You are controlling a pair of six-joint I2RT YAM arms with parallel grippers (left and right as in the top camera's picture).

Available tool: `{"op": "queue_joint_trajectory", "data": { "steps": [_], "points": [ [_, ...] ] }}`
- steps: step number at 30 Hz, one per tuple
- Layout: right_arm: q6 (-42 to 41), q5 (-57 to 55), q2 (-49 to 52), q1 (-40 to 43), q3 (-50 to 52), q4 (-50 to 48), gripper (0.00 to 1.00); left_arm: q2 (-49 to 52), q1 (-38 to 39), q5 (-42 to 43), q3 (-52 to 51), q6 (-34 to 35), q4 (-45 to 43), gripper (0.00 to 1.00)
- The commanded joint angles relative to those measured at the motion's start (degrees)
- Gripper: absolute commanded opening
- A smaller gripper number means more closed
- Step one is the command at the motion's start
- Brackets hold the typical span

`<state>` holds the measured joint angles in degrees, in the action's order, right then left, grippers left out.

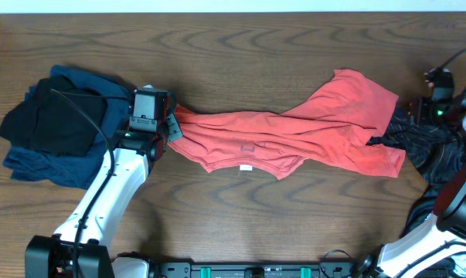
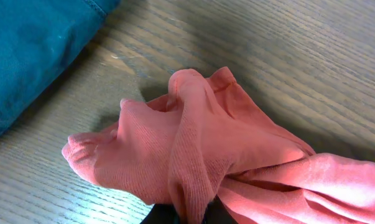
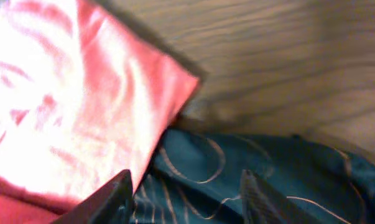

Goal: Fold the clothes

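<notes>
The red shirt (image 1: pixel 287 131) lies long and crumpled across the middle of the table (image 1: pixel 233 46). It is not folded yet. The left gripper (image 1: pixel 169 127) is pinched tight on the shirt's bunched left end. The right gripper (image 3: pixel 187 186) has its fingers apart over a dark swirly cloth (image 3: pixel 237 162), beside the shirt's right corner. It seems to hold nothing, but the view is blurry. A heap of dark clothes (image 1: pixel 55 127) sits at the left. Nearly all the folding is left.
</notes>
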<state>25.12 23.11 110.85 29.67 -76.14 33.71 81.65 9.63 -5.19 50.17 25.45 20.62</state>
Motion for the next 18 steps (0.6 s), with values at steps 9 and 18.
{"op": "queue_joint_trajectory", "data": {
  "steps": [9,18],
  "points": [
    [1.6,-2.8,11.5,-0.6,0.2,2.3,0.26,0.2,-0.3,-1.9,0.3,-0.3,0.2,0.06],
    [-19.7,-36.0,15.0,1.9,0.0,-6.1,0.09,0.2,-0.3,-1.9,0.3,-0.3,0.2,0.06]
  ]
}}
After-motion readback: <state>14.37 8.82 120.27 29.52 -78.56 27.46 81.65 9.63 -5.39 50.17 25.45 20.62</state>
